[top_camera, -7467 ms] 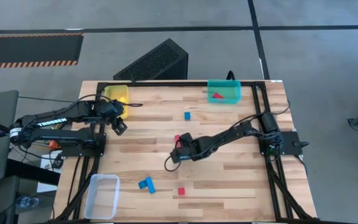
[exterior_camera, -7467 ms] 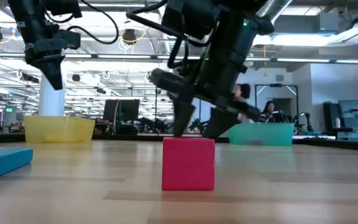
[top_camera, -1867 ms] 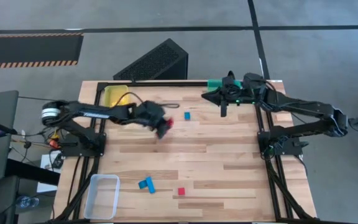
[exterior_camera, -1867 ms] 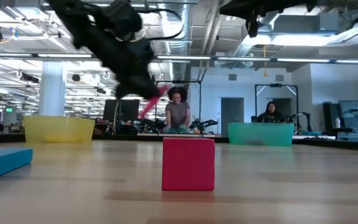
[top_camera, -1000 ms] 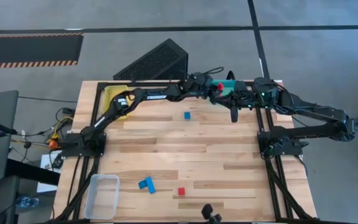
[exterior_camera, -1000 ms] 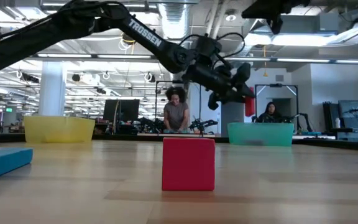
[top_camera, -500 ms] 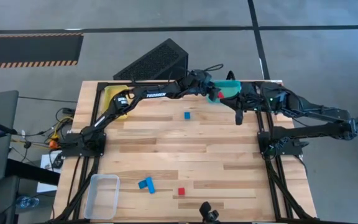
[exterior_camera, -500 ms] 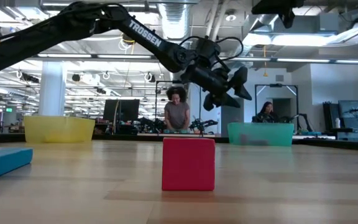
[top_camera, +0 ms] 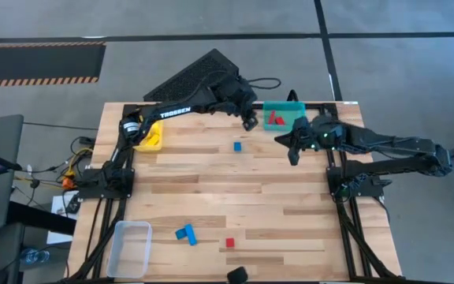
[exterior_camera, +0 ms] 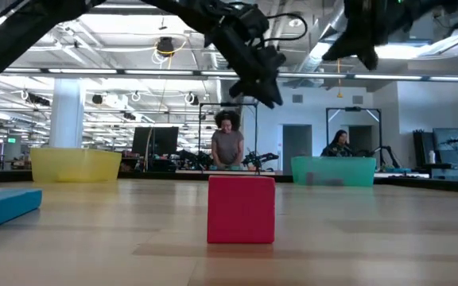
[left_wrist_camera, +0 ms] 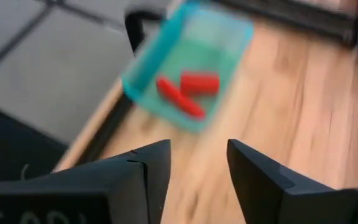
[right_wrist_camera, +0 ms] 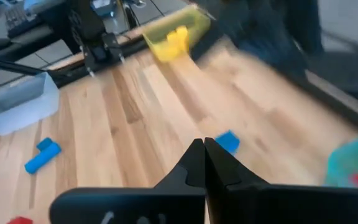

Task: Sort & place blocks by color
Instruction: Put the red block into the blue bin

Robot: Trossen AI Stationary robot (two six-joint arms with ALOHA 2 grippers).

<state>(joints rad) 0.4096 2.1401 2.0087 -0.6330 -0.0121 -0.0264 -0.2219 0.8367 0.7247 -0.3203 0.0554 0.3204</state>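
Note:
The teal bin stands at the table's far edge with red blocks lying in it. My left gripper hovers open and empty just left of that bin, above the table. My right gripper hangs shut and empty near the bin's near side. A small blue cube lies on the wood between the arms. Blue blocks and a red cube rest near the front. The yellow bin at the far left holds yellow blocks.
A clear bin sits at the near left corner. A black slatted box stands beyond the far edge. The black frame rails run along the table's sides. Bare wood spans the middle of the table.
My left gripper held a red block over the teal bin, opened and let it go; the block now lies in the bin. The gripper then drew back toward the table's left and partly narrowed its gap. My right gripper has risen and moved toward the far edge.

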